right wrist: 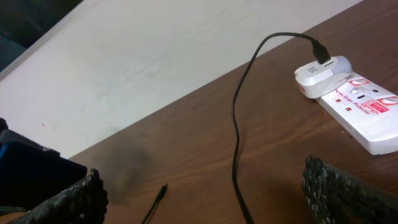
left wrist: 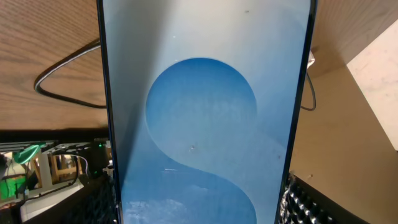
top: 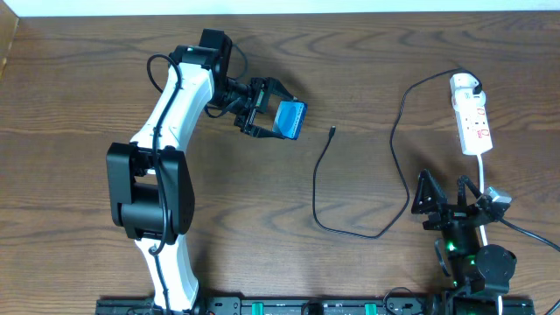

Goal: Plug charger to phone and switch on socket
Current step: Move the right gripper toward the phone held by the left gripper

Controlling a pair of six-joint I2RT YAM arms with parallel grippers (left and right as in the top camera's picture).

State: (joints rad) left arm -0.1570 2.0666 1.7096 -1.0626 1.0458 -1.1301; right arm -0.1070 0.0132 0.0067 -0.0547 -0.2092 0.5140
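Observation:
My left gripper [top: 273, 118] is shut on the phone [top: 290, 120], holding it lifted above the table at the upper middle; its blue screen [left wrist: 205, 112] fills the left wrist view. The charger's black cable [top: 325, 166] lies on the table, its connector tip [top: 332, 132] free to the right of the phone, also in the right wrist view [right wrist: 163, 190]. Its white plug [top: 464, 84] sits in the socket [top: 473, 124], a white strip with red markings at the far right [right wrist: 367, 112]. My right gripper [top: 446, 203] is open and empty, below the socket.
The socket's white cord [top: 484, 171] runs down past my right gripper. The table's far edge meets a pale wall [right wrist: 155, 68]. Black rail and electronics line the front edge [top: 306, 306].

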